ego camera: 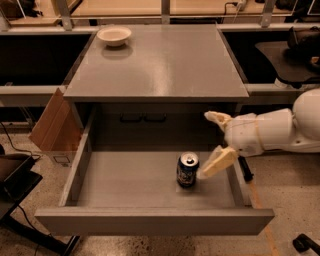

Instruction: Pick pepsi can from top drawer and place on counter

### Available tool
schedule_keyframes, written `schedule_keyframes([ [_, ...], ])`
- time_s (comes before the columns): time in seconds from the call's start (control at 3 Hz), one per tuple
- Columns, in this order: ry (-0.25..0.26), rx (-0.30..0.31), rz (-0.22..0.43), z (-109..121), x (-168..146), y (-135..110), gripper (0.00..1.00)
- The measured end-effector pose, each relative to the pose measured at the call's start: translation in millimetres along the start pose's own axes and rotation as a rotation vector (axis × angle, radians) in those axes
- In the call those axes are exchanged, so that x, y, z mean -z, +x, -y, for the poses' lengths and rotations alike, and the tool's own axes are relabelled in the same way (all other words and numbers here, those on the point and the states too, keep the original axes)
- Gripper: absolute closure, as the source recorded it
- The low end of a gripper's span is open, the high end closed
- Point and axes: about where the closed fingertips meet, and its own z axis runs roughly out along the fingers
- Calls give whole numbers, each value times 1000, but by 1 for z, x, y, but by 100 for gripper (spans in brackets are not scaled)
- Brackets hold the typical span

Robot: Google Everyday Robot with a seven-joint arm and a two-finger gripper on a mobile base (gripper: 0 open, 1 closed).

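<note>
The pepsi can stands upright on the floor of the open top drawer, right of its middle. It is dark blue with a silver top. My gripper reaches in from the right over the drawer's right side, with its fingers spread open. The near finger lies just right of the can, close to it; the far finger points toward the drawer's back. The gripper holds nothing. The grey counter is the cabinet top behind the drawer.
A shallow cream bowl sits at the counter's back left corner. A brown cardboard box leans by the cabinet's left side. Pale wooden benches run behind. A dark stand is at the lower left.
</note>
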Motion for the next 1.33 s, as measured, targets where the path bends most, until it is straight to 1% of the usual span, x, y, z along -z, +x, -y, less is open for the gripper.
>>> schedule_keyframes([
  [0.33,-1,-3,224,12,-53,-9,0],
  [0.67,-18,-7,252,10,-65,-5,0],
  [1.0,-7,-16,217,18,-73,11,0],
  [1.33,9,-34,199,30,-68,34,0],
])
